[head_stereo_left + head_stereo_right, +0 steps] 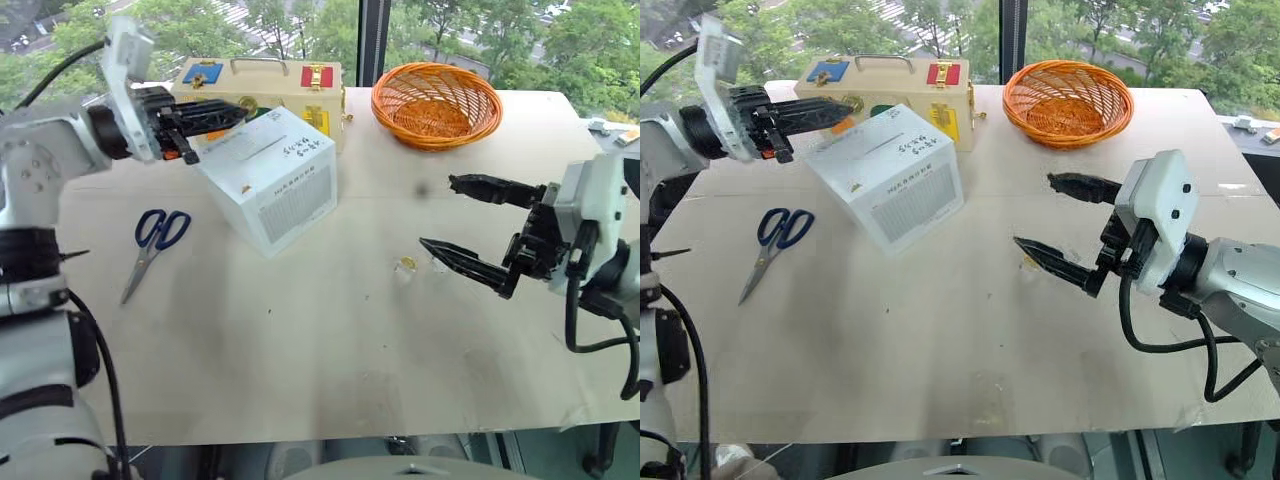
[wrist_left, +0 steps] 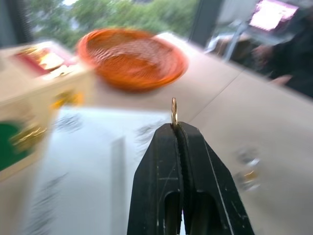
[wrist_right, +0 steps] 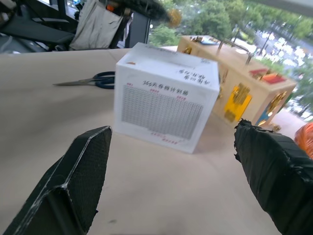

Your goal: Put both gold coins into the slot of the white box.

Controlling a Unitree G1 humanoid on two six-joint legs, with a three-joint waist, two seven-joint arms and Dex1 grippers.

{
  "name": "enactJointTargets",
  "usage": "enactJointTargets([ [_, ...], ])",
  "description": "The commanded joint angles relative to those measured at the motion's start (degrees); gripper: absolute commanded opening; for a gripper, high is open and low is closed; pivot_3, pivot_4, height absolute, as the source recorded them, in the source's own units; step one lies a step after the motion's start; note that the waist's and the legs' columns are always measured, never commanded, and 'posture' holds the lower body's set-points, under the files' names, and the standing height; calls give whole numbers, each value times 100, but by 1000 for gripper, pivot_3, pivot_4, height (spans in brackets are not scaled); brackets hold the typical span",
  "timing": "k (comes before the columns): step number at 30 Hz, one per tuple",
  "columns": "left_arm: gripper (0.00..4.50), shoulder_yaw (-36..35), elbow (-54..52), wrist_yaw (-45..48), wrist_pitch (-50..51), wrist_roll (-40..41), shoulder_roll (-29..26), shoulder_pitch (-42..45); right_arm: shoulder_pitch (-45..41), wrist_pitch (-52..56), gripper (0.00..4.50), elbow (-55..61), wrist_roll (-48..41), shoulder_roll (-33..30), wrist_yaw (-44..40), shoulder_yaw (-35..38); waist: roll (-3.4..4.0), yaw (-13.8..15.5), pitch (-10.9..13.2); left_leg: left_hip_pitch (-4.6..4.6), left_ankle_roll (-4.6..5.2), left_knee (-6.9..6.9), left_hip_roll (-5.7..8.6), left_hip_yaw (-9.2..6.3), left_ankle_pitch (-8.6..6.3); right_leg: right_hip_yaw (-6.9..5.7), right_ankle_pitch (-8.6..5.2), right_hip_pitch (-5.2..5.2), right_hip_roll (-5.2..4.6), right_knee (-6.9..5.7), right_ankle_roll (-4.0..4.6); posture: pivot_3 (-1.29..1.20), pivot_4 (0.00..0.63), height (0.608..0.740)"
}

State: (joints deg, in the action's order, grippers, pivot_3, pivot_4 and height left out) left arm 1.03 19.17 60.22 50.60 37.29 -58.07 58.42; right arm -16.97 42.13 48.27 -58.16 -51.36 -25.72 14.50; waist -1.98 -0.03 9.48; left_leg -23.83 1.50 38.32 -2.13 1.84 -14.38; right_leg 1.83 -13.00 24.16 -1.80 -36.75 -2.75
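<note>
Left gripper (image 1: 243,107) is raised over the far-left edge of the white box (image 1: 275,185), fingers pressed together and pinching a gold coin (image 2: 173,110) on edge at the very tips; the coin shows plainly in the left wrist view, in the head views it is just a small gold glint at the fingertips. Blue-handled scissors (image 1: 152,243) lie flat on the tabletop (image 1: 300,340) left of the box. The white box sits tilted, one corner toward the camera, grey grid panel on its front face, black handwriting on top; the slot (image 1: 252,150) is a thin dark line across that top face, hard to make out, and the left wrist view is too blurred to show it cleanly. Behind the box, a cream wooden case (image 1: 262,85) with blue and red latches, partly hidden by the box and the left arm. Further right, an orange wicker basket (image 1: 436,103) stands near the far edge, nothing visible in it. Second gold coin (image 1: 407,264) lies on the tabletop well right of the box, next to faint clear plastic bits that I can't resolve. Right gripper (image 1: 458,222) hovers just beside that coin, jaws spread wide, holding nothing.
</note>
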Motion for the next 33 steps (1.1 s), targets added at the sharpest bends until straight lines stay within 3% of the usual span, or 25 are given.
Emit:
enactJointTargets([
  [1, 0, 642, 844, 643, -244, -818, 84, 718, -60, -215, 4285, 62, 332, 60, -15, -110, -4, 46, 2, -4, 0, 0, 0, -1, 0, -3, 0, 1, -1, 0, 0, 0, 150, 740],
  [6, 0, 1131, 1640, 1278, -404, -1556, 282, 1093, -48, -238, 4285, 82, 538, 160, 35, -231, -4, 70, 3, -14, 0, 1, 0, 1, 0, -1, -1, 10, -1, 0, -3, 0, 150, 740],
  [13, 0, 1163, 2090, 1546, -681, -2160, 615, 1314, 59, -172, 4285, 235, 561, 229, 124, -179, -5, 70, 3, -14, 0, 1, -3, -5, 0, -7, 8, 11, 0, -6, -20, 0, 150, 740],
  [26, 0, 1086, 1777, 1990, -864, -2550, 639, 1178, 235, -156, 4285, 302, 525, 189, 144, -133, -5, 68, 3, -14, 1, 8, -3, -5, 0, -7, 11, 10, -1, -11, -25, 0, 150, 740],
  [33, 0, 1098, 1581, 1708, -1098, -2892, 712, 1052, 268, -161, 4285, 284, 543, 178, 103, -134, -5, 69, 2, -10, 1, 12, -3, -5, 0, -7, 12, 7, -1, -19, -26, 0, 150, 740],
])
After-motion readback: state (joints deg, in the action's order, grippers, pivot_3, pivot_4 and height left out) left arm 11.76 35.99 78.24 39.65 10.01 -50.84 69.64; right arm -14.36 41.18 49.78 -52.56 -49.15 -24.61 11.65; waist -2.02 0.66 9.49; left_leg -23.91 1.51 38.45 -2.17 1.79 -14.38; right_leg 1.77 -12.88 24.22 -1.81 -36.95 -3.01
